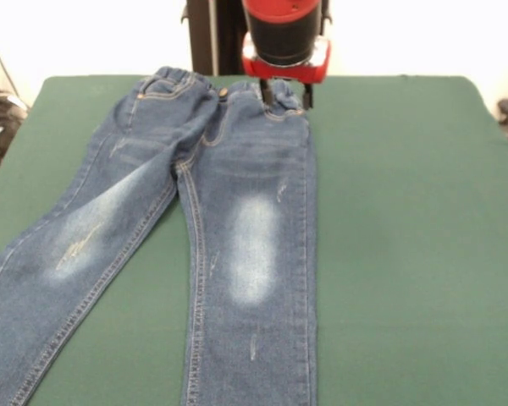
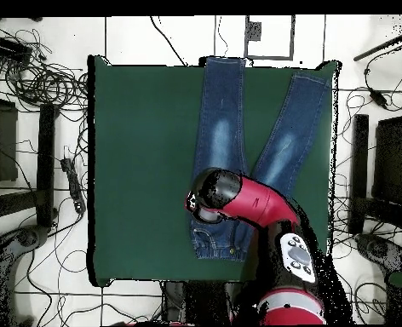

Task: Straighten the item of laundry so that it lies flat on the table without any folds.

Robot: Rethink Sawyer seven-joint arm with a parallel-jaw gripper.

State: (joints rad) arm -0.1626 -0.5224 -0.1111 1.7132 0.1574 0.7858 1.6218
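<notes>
The small blue jeans (image 1: 245, 169) lie front-up on the dark green table (image 1: 406, 211). The waistband is at the far side, and the two legs spread apart toward the near edge and one runs just past it. One leg angles off to the left and a fold shows at the left hip. My gripper (image 1: 289, 97) hangs at the waistband's right corner with its jaws apart, one on each side of that corner. In the overhead view the jeans (image 2: 220, 128) form a V on the table (image 2: 136, 170). There the red arm (image 2: 247, 200) covers the waist area and hides the gripper.
The robot's pedestal (image 1: 212, 34) stands behind the far table edge. Cables (image 2: 43, 77) and dark equipment (image 2: 0, 136) lie on the floor around the table. The green top to the right of the jeans (image 1: 423, 254) is bare.
</notes>
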